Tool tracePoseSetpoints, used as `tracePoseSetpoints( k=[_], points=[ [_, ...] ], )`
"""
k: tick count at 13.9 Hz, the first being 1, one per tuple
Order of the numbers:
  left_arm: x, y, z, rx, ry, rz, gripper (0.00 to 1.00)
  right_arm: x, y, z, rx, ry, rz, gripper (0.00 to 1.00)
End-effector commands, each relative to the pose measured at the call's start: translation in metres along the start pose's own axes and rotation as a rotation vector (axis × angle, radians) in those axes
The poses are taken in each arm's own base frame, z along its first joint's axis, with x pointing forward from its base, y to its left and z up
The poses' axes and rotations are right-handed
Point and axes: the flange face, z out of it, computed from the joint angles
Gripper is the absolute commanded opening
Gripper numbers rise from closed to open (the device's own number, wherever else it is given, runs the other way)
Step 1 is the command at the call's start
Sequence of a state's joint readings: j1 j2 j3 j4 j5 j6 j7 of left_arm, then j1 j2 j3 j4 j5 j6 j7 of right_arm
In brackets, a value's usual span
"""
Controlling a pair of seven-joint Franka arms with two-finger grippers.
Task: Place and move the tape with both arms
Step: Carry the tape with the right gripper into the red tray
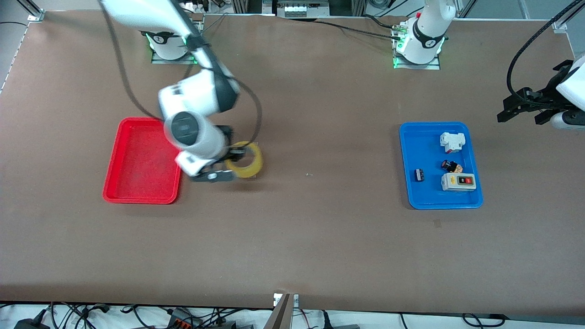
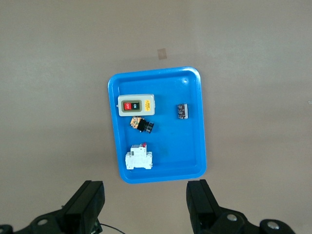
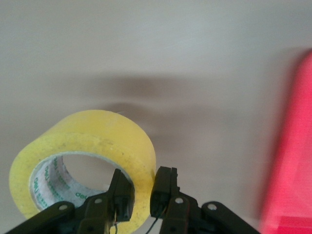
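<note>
Right gripper (image 3: 141, 195) clamps the tape (image 3: 83, 163) wall beside the red tray (image 1: 139, 160), placement pending; left gripper (image 2: 146, 207) waits, fingers spread.

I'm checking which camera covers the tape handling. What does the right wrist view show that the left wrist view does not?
Only the right wrist view shows the tape, its wall pinched in the right gripper, one finger inside the hollow centre and one outside, with the red tray blurred at the edge. Only the left wrist view shows the blue tray holding the grey switch box, a white breaker and two small dark parts, with the open left gripper above. Both share the bare brown table.
</note>
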State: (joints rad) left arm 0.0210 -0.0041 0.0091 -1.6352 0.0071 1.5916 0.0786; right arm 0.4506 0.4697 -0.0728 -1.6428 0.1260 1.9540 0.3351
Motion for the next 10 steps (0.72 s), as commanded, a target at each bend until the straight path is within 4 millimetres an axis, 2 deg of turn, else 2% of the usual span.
tracePoseSetpoints(
  k=[1, 4, 6, 8, 10],
  points=[
    [-0.003, -0.002, -0.01, 0.024, 0.003, -0.015, 1.0, 0.009, 0.1, 0.006, 0.014, -0.072, 0.081, 0.0],
    [-0.001, -0.003, -0.009, 0.022, 0.006, -0.018, 1.0, 0.008, 0.2, 0.024, -0.021, -0.084, 0.019, 0.0],
    [-0.002, -0.003, -0.013, 0.023, 0.013, -0.018, 1.0, -0.007, 0.232, 0.038, -0.059, -0.067, 0.014, 0.0],
    [-0.002, -0.003, -0.014, 0.023, 0.015, -0.018, 1.0, -0.017, 0.26, 0.06, -0.093, -0.051, 0.027, 0.0],
    [-0.002, -0.005, -0.019, 0.024, 0.025, -0.02, 1.0, -0.02, 0.273, 0.067, -0.108, -0.05, 0.033, 0.0]
  ],
)
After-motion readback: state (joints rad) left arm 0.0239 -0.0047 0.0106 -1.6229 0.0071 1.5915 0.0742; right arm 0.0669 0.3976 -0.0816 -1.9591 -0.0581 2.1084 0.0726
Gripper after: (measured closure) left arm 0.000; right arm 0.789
